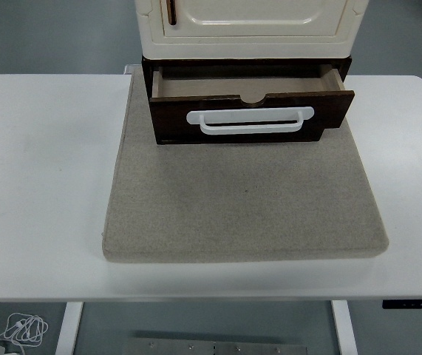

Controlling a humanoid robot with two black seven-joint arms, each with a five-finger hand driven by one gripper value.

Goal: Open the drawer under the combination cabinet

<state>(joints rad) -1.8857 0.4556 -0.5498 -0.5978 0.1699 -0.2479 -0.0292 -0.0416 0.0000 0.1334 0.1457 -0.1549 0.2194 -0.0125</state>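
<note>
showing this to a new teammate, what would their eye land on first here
The dark wooden drawer stands pulled out at the top centre, its inside showing and a white handle bright across its front. Above it sits the cream cabinet, cut off by the picture's top edge. Both stand on a grey felt mat that covers the middle of the white table.

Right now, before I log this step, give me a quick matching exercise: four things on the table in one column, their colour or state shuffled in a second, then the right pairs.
Things:
1. drawer
2. drawer handle
3. mat
4. cabinet door

Colour or state:
A. grey-beige, lying flat on the white table
B. cream, shut
C. dark brown, pulled out
D. white, lying across the drawer's front

Pairs: 1-C, 2-D, 3-A, 4-B
</note>
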